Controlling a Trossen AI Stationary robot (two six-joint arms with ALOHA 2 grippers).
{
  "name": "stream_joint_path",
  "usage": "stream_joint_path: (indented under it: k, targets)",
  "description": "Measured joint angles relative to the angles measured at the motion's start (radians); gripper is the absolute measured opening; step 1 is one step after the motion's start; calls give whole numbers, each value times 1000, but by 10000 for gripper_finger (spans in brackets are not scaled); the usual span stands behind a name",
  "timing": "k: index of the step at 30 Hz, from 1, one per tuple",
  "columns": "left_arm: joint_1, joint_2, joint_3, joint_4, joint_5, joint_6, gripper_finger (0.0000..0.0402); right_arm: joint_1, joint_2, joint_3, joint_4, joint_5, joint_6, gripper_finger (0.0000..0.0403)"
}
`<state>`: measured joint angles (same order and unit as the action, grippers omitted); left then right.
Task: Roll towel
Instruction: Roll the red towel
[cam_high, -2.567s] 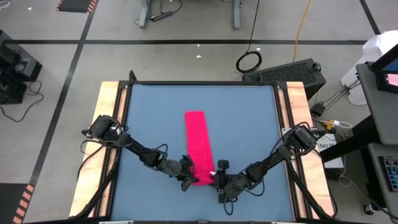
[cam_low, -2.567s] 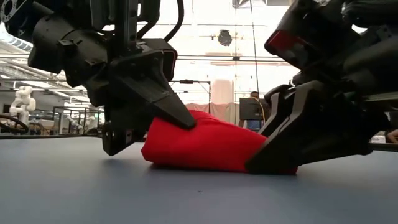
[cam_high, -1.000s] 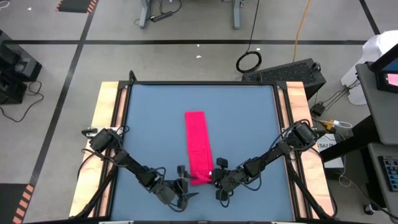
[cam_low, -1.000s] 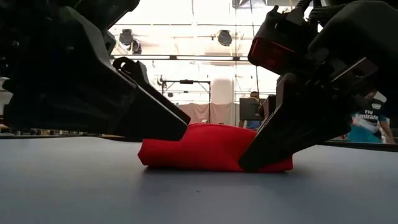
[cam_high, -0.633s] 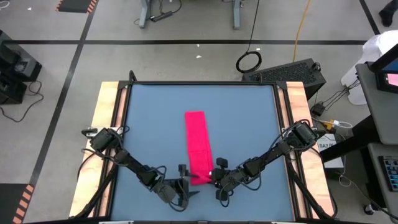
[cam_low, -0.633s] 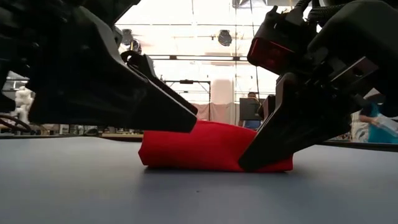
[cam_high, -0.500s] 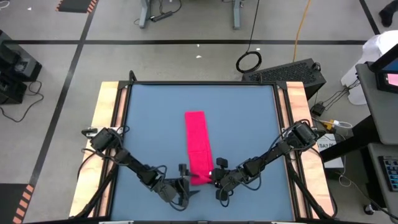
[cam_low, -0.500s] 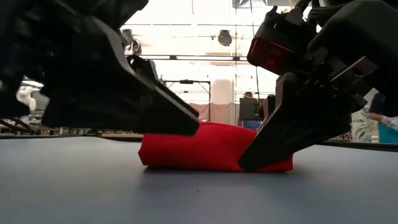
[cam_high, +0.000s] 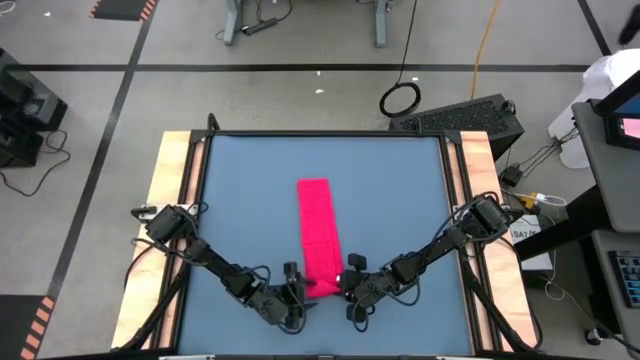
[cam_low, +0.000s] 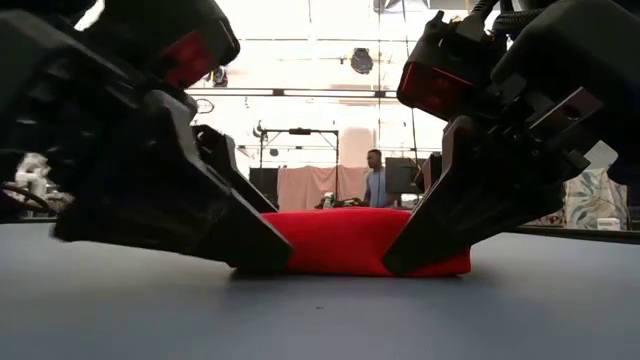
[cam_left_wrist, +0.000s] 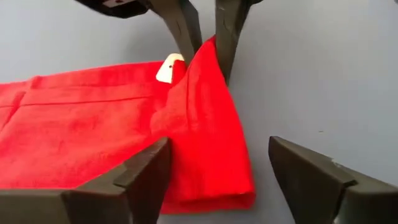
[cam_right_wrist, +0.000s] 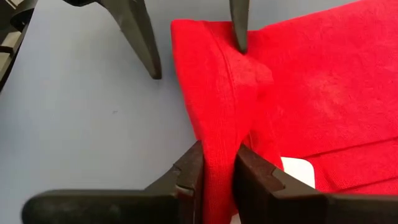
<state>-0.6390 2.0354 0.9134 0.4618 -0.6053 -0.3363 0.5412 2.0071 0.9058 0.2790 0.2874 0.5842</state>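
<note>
The towel (cam_high: 318, 235) lay as a long red-pink strip down the middle of the table (cam_high: 240, 200), its near end already turned over into a low fold close to the near edge. The right gripper (cam_right_wrist: 219, 167) was pinching the right side of that fold, jaws pressed tight on the doubled cloth just beside the small white tag (cam_right_wrist: 300, 170), seemingly to hold the turn from springing open. The left gripper (cam_left_wrist: 214, 155) sat low at the fold's left side with jaws spread, one finger (cam_left_wrist: 146, 171) on the cloth and the other on bare tabletop, straddling the corner but not clamped, probably lining up a matching grip. The far length of the towel lay flat with bare blue surface on both sides and beyond it, so a roll could travel away from the near edge
</note>
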Motion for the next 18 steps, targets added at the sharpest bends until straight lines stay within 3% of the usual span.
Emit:
stream_joint_path:
  k: [3, 9, 14, 18]
  targets:
    - [18, 4, 0, 0, 15, -45, 258, 0, 0, 0, 0, 0, -1, 61]
    - [63, 31, 2, 19, 145, -171, 216, 0, -5, 0, -1, -2, -20, 61]
    - [67, 34, 2, 27, 168, -181, 109, 0, -10, 0, -1, -2, -36, 70]
    - [66, 37, 2, 51, 213, -270, 22, 14, -20, 0, 0, 24, -108, 102]
